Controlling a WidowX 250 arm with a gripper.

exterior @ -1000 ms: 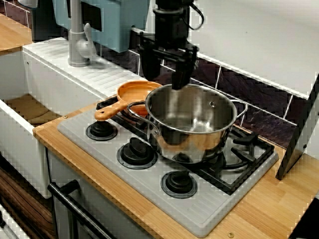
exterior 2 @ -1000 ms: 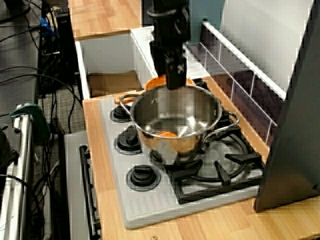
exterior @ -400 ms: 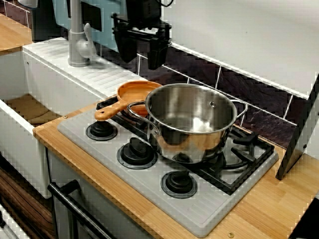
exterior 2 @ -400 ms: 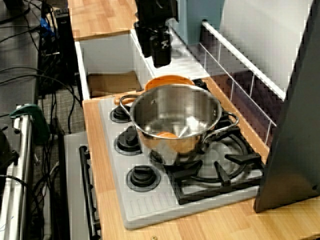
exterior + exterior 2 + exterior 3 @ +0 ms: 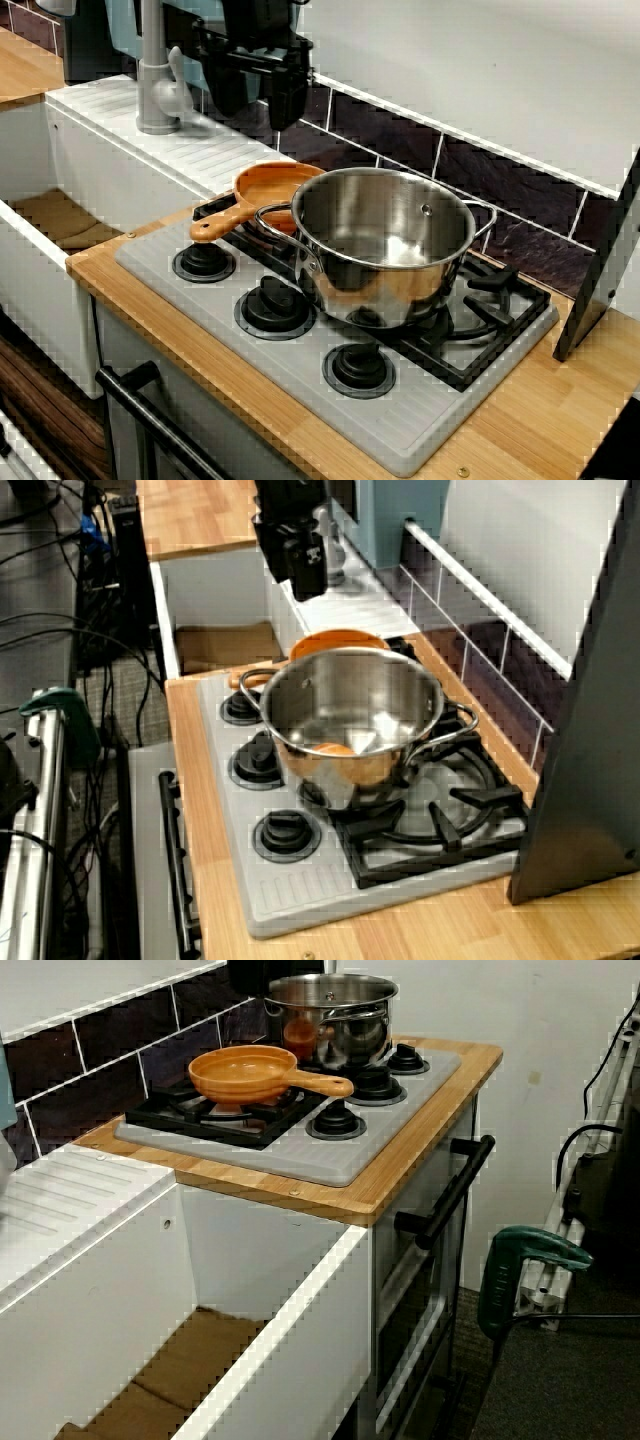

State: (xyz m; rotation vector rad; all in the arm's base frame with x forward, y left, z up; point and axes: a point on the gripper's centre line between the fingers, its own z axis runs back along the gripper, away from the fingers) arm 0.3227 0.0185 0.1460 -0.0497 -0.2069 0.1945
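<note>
The jaws stand spread with nothing between them, pointing down in the air above the orange frying pan, just right of the grey faucet [image 5: 155, 70] in the view from the stove's front corner. The view from the stove's far end shows them the same way, open and clear of everything below. The nearest thing is the orange frying pan [image 5: 275, 185]. It sits on the black grate [image 5: 480, 330] at the back left of the stove, lower than the jaws and well apart from them, its handle [image 5: 215, 222] reaching toward the front knobs. Just beside it, nearly touching its rim, stands the steel pot [image 5: 385, 245], upright on the same grate with both loop handles showing. An orange patch lies at the pot's bottom [image 5: 335, 748] — thing or reflection, I cannot tell. Three black knobs [image 5: 273, 305] line the grey stove top [image 5: 400, 430], which is set into the wooden counter [image 5: 520, 420]. In the view from the sink side the frying pan [image 5: 245, 1072] lies in front of the pot [image 5: 330, 1015], with the white sink basin [image 5: 270, 1260] below the counter's edge — the jaws show there at the top edge.
</note>
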